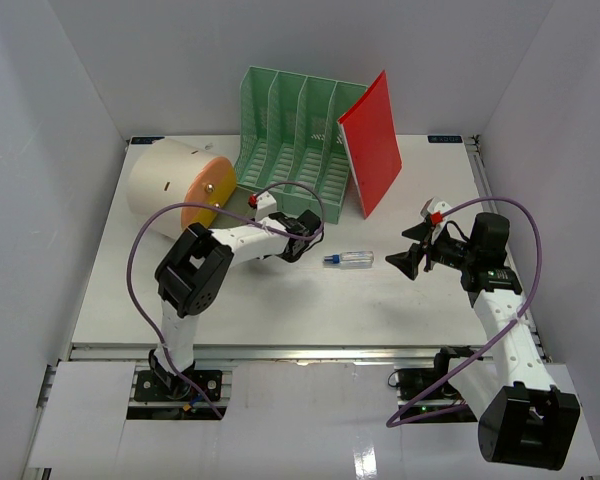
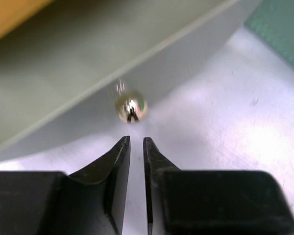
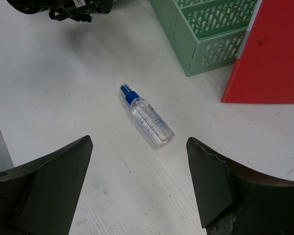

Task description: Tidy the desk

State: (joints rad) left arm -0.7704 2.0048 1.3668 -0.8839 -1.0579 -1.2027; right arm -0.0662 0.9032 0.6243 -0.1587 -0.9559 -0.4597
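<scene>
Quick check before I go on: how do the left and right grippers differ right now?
The left gripper's jaws are almost closed, with a thin slit between them; the right gripper's stand wide apart. The left gripper points at a small shiny ball by the beige cylinder; the right gripper points at the spray bottle lying on the desk. Both hold nothing.

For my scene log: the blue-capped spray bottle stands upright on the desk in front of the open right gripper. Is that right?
Not quite. The bottle lies on its side, not upright, as the right wrist view shows. The rest holds: it is on the desk, in front of the open right gripper.
</scene>
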